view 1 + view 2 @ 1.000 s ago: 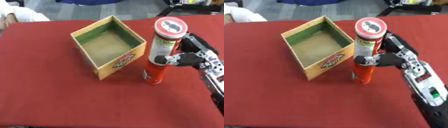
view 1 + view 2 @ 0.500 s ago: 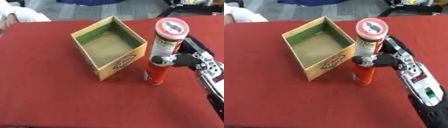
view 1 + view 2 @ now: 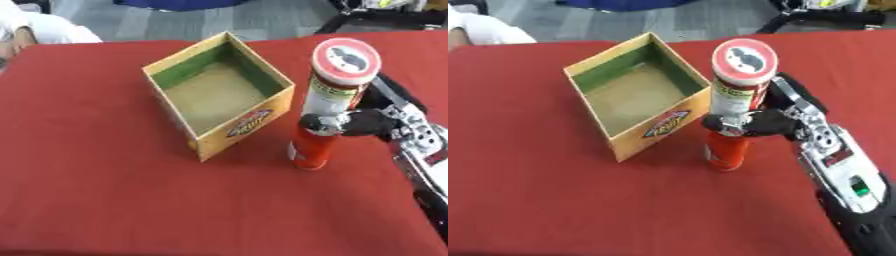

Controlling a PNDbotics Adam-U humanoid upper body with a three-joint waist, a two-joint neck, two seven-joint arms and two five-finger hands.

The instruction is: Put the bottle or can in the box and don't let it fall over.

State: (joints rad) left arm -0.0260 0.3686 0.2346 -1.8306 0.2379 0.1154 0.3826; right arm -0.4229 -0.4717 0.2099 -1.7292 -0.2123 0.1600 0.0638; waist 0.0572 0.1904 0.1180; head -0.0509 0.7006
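The tall can (image 3: 329,107) stands upright just right of the open box (image 3: 216,95), the right hand (image 3: 773,121) curled round its middle; stiff, smooth and likely top-heavy, it seems best held there

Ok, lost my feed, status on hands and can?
Right hand shut on can. Can upright on table, beside box, not in. Left hand out of view. Path clear.
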